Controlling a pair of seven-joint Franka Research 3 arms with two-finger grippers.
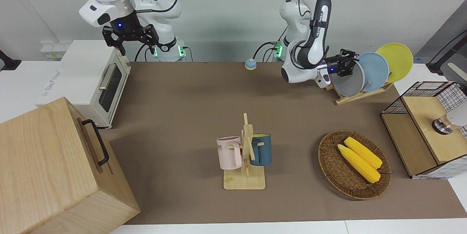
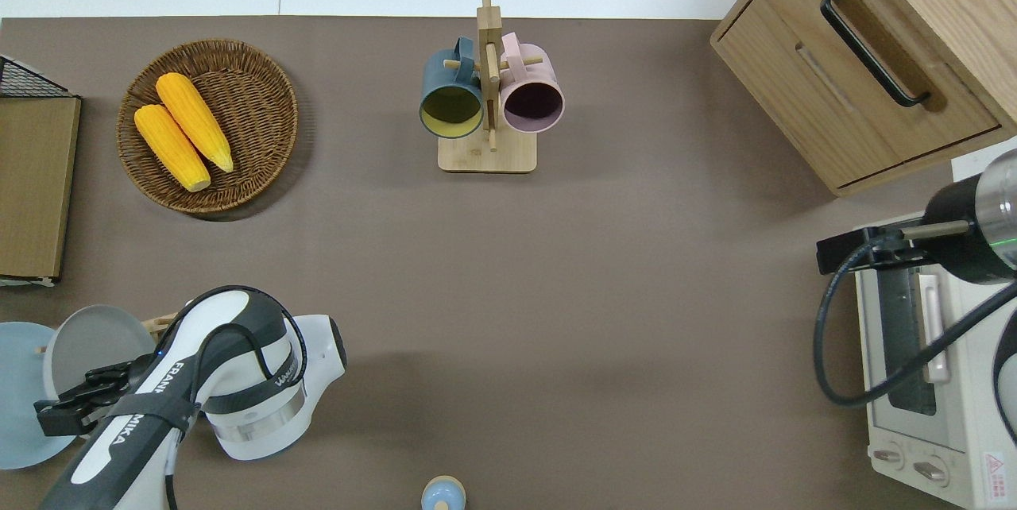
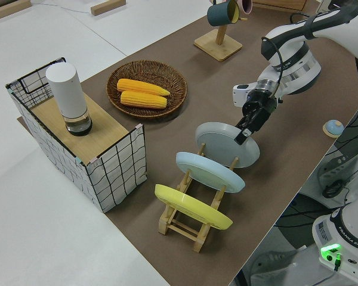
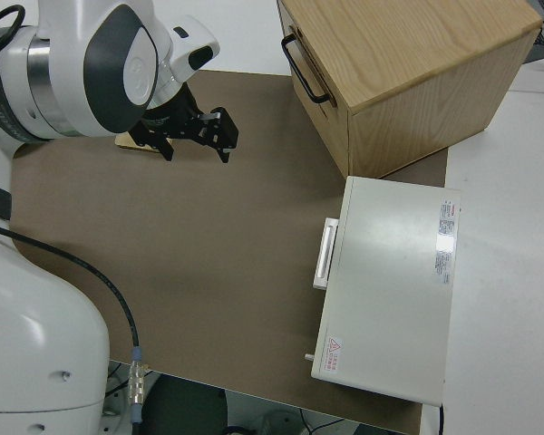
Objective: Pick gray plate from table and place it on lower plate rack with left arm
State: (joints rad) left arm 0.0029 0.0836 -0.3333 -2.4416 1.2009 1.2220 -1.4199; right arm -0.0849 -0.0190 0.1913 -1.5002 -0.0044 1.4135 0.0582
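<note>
Plate rim clamped in left pincer: gray plate stands tilted on lower plate rack, right of frame centre, directly under the fingers; right arm parked.

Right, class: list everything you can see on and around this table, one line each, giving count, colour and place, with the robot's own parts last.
Gray plate: one, pale gray, standing in the rack slot nearest the robots.
Sky-blue plate: one, middle slot.
Yellow plate: one, end slot.
Lower plate rack: one, light wood, left arm's end.
Basket: one, brown wicker.
Corn cobs: two, yellow, in the basket.
Mug tree: one, light wood, mid-table.
Mugs: two, pink and dark blue, hung on the tree.
Toaster oven: one, white, right arm's end.
Wooden cabinet: one.
Left gripper: at the gray plate's rim.
Right gripper: parked, open.
</note>
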